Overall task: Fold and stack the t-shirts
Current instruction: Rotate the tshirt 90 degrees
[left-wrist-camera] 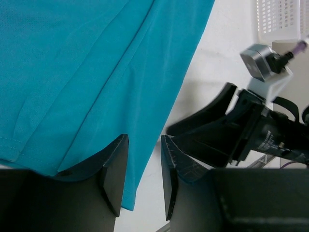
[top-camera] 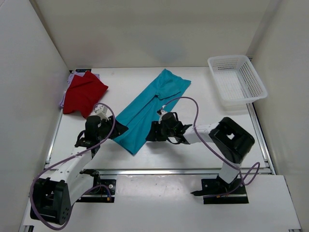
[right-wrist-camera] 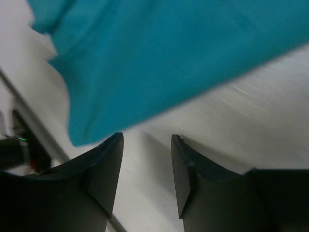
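Note:
A teal t-shirt point(top-camera: 147, 108), folded into a long strip, lies diagonally across the middle of the table. At the back left a folded red t-shirt point(top-camera: 84, 93) rests on a lavender t-shirt point(top-camera: 71, 78), of which only the edges show. My left gripper point(top-camera: 119, 129) sits at the strip's near left side. In the left wrist view its jaws point(left-wrist-camera: 145, 137) stand apart over the teal hem point(left-wrist-camera: 96, 72), with table showing between them. My right gripper point(top-camera: 148, 131) is at the near right edge, open point(right-wrist-camera: 147, 137) over bare table, and the teal cloth point(right-wrist-camera: 159, 53) lies just beyond its fingertips.
A white lattice basket point(top-camera: 227, 58) stands at the back right corner, also seen in the left wrist view point(left-wrist-camera: 280, 19). White walls enclose the table on three sides. The right arm's wrist point(left-wrist-camera: 251, 130) is close beside the left gripper.

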Available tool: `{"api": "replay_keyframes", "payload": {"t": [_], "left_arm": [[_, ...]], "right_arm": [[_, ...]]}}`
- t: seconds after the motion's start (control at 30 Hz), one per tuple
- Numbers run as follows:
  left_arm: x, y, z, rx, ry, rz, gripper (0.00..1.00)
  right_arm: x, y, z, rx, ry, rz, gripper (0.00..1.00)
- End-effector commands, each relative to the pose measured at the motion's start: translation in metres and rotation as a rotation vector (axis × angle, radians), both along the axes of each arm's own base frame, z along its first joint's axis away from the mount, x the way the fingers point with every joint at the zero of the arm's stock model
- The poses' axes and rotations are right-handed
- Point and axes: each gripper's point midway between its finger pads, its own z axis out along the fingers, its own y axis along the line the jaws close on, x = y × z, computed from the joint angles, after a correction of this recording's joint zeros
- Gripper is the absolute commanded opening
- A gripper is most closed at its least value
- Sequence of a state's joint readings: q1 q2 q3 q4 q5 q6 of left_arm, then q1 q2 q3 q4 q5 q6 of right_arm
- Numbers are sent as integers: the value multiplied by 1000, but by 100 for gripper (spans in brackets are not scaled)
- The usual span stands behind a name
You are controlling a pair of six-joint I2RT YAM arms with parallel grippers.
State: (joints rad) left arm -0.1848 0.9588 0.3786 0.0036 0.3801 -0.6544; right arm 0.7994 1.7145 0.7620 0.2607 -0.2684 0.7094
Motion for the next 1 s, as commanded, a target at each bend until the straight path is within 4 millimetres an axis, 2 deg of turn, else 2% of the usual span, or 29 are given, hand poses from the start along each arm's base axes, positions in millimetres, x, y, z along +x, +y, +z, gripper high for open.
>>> {"api": "replay_keyframes", "payload": {"t": [0.0, 0.17, 0.23, 0.27, 0.33, 0.37, 0.4, 0.43, 0.47, 0.5, 0.53, 0.57, 0.6, 0.63, 0.67, 0.7, 0.73, 0.77, 0.8, 0.87, 0.97], "left_arm": [[2, 2, 7, 12, -35, 15, 44], [5, 1, 5, 18, -24, 12, 46], [5, -1, 6, 23, -29, 5, 45], [7, 0, 6, 30, -30, 11, 46], [8, -1, 7, 33, -32, 5, 45], [5, -5, 5, 30, -25, -10, 46], [7, -6, 4, 38, -21, -10, 45], [6, -8, 2, 43, -12, -17, 46], [4, -11, 0, 42, -9, -30, 45], [3, -17, 0, 43, -8, -49, 46], [2, -22, -1, 48, -4, -64, 45], [0, -27, -2, 45, -1, -77, 46], [-4, -33, -5, 48, 5, -101, 45], [-6, -38, -5, 58, 9, -123, 46], [-12, -42, -14, 90, 25, -147, 47], [-19, -44, -22, 130, 48, -166, 48], [-27, -46, -30, 151, 72, -187, 48], [-32, -42, -40, 178, 89, -187, 49], [-37, -39, -48, 192, 110, -193, 50], [-41, -31, -57, 229, 133, -185, 53], [-49, -31, -67, 260, 151, -208, 59]], "right_arm": [[13, 31, 4, 106, 23, -15, 42], [11, 42, -16, 133, 115, 15, 30], [12, 39, -21, 118, 120, 16, 16], [14, 34, -21, 114, 120, -1, 5], [12, 21, -14, 110, 99, -10, 0], [15, 6, -19, 94, 99, -33, 0], [22, -1, -7, 103, 64, -43, 0], [25, -22, -6, 89, 56, -72, 1], [15, -39, -18, 56, 77, -75, 0], [14, -59, -16, 52, 80, -90, 0], [23, -76, -7, 74, 68, -114, 0], [7, -89, -13, 78, 99, -86, 0], [2, -109, -15, 88, 121, -92, 0], [3, -116, -9, 98, 117, -100, 0], [-4, -130, -16, 83, 146, -104, 4], [-4, -142, -15, 64, 141, -127, 14], [-7, -147, -13, 48, 122, -131, 28], [-4, -150, -2, 57, 81, -146, 33], [-8, -156, -5, 28, 80, -171, 40], [-9, -165, 5, 7, 37, -219, 45], [-32, -175, 0, -6, 69, -249, 43]]}}
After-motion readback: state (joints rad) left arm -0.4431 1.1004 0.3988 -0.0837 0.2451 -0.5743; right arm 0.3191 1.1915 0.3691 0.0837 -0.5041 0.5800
